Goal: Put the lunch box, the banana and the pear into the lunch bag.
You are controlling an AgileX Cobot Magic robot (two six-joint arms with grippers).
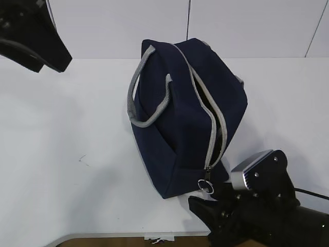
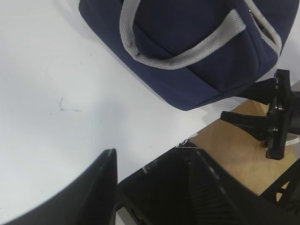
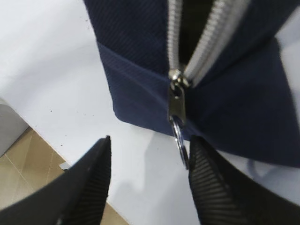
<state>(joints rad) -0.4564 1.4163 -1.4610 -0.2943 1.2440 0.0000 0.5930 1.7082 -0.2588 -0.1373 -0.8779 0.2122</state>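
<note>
The left gripper [image 2: 154, 187] hangs with jaws apart and nothing between them, over the white table [image 1: 67, 154]. Ahead and to its right lies the boxy navy-blue fabric lunch bag [image 1: 180, 113] with grey rope handles [image 1: 149, 98], its long axis running from the far edge toward the near right, zipper end nearest the right gripper [image 3: 150, 180]. That gripper's jaws stand spread, ungrasping, the metal ring pull [image 3: 180, 140] just beside its right finger (contact unclear). The grey zipper [image 3: 197, 61] gapes above it. No readable writing shows.
</note>
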